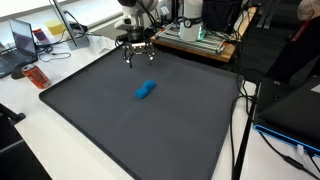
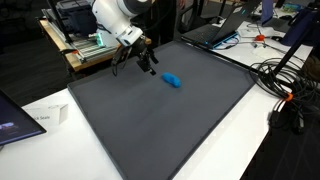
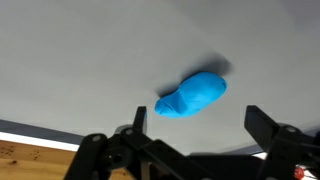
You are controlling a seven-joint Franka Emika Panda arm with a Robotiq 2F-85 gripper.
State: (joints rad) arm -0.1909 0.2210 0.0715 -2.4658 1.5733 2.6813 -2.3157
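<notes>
Blue rounded lump (image 3: 192, 96), smooth, tapered at one end, on grey mat (image 1: 150, 130), fingers (image 3: 262, 122) spread wide, empty

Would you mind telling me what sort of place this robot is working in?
Most likely a robotics lab or office workspace: a laptop on a white desk, loose cables, and an electronics rack behind the dark mat, where the open end effector hangs near a blue object.

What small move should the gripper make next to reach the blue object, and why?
Probably move the gripper toward the blue object and lower it over it. The jaws stand open and hold nothing. The object lies apart from them on the dark mat, and the wrist view shows it ahead, roughly centred.
</notes>
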